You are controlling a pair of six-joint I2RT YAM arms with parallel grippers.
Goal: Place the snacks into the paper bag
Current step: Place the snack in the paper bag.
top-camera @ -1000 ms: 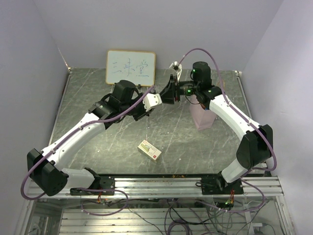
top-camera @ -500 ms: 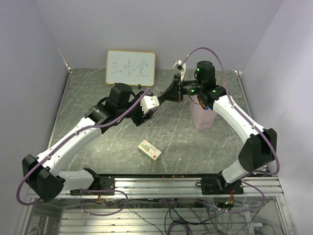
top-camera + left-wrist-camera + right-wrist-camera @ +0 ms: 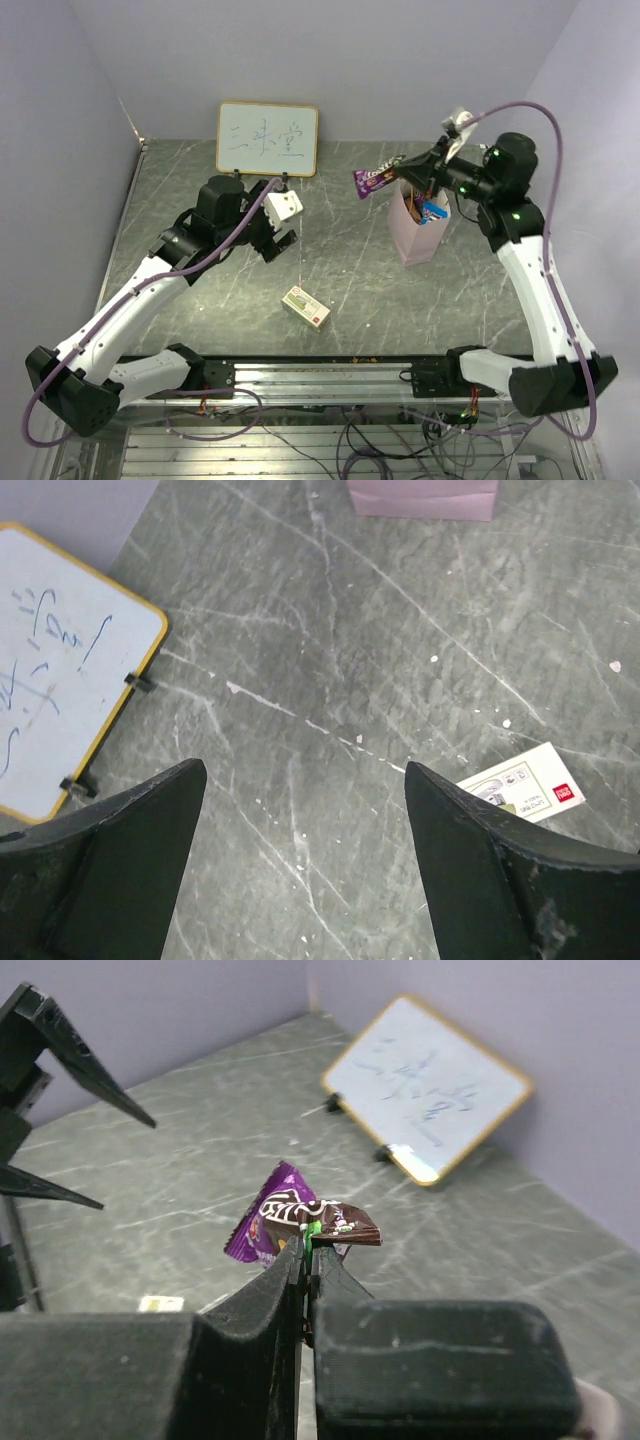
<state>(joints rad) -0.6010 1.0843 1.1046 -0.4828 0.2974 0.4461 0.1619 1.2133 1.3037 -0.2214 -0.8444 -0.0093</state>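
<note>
A purple and brown snack wrapper (image 3: 376, 180) (image 3: 300, 1217) hangs in the air just left of the paper bag's mouth. My right gripper (image 3: 406, 174) (image 3: 308, 1244) is shut on its end. The pale pink paper bag (image 3: 413, 240) (image 3: 422, 497) stands upright at the right, with blue-wrapped snacks (image 3: 432, 210) showing inside. A white boxed snack (image 3: 306, 307) (image 3: 521, 791) (image 3: 160, 1303) lies on the table near the front. My left gripper (image 3: 277, 240) (image 3: 305, 780) hovers open over bare table, with nothing between its fingers.
A white writing board (image 3: 267, 138) (image 3: 60, 705) (image 3: 425, 1090) leans at the back left. The marbled grey table (image 3: 360, 280) is walled at the sides and back. My left arm's fingers (image 3: 60, 1045) show at the left of the right wrist view.
The two grippers met at mid-table; the left one opened and drew back left. The right one shut on the purple wrapper and carried it right, to the bag.
</note>
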